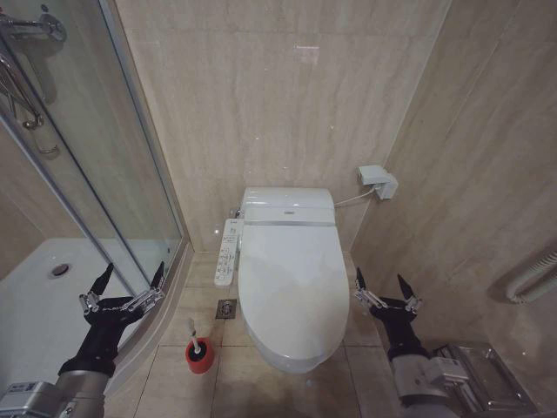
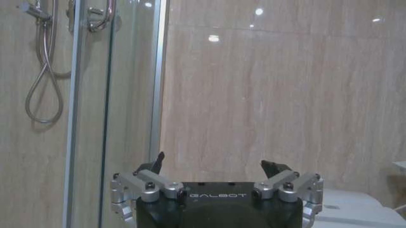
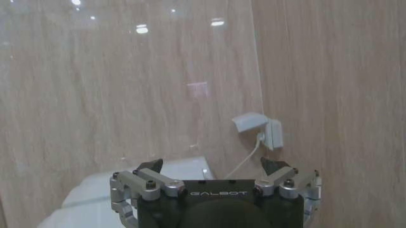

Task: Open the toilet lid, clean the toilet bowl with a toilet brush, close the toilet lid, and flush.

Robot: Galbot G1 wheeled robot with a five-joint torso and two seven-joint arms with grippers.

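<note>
The glossy white toilet lid (image 1: pixel 291 287) lies shut over the toilet in the middle of the head view, hiding the toilet bowl. The toilet brush (image 1: pixel 194 334) stands upright in a small red holder cup (image 1: pixel 200 358) on the floor left of the toilet's front. My left gripper (image 1: pixel 132 275) hangs open at the lower left, in front of the shower door and well left of the brush. On the other side, my right gripper (image 1: pixel 384 283) is open too, raised beside the toilet's right flank. Nothing sits between either pair of fingers.
A glass shower door (image 1: pixel 96 165) and white shower tray (image 1: pixel 35 305) fill the left. A control panel (image 1: pixel 227 252) sticks out on the toilet's left side. A wall socket (image 1: pixel 379 181) with a cable sits at the right, and a metal holder (image 1: pixel 487 374) at the lower right.
</note>
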